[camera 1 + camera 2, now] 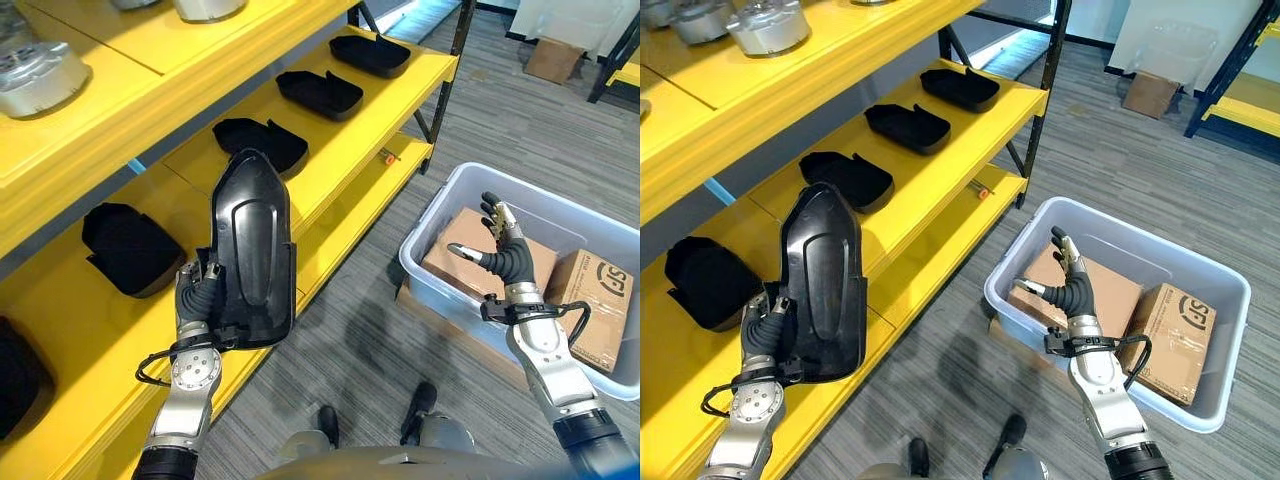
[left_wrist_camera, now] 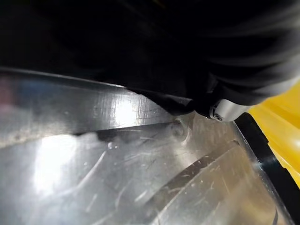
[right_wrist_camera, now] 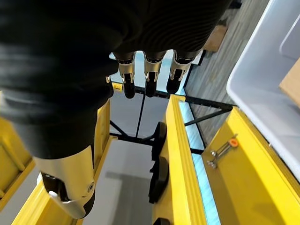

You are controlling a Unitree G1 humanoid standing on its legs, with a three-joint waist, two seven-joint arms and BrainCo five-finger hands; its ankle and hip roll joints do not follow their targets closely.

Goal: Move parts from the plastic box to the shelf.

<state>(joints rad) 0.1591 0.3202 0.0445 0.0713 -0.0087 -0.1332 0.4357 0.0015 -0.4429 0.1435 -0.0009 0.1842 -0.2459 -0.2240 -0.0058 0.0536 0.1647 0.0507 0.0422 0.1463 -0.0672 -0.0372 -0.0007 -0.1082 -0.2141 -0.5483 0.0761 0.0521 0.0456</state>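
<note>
My left hand is shut on a large black plastic part and holds it upright over the front of the yellow shelf. The part's glossy surface lies right against the left wrist camera. Several similar black parts lie in a row on that same shelf level. My right hand hovers open, fingers straight, above the grey plastic box on a cardboard box to the right. It holds nothing. Two cardboard boxes sit inside the plastic box.
Round metal parts stand on the upper shelf level. A small orange-headed bolt lies on the lower shelf edge. A black upright post closes the shelf's far end. Another cardboard box rests on the grey carpet farther back.
</note>
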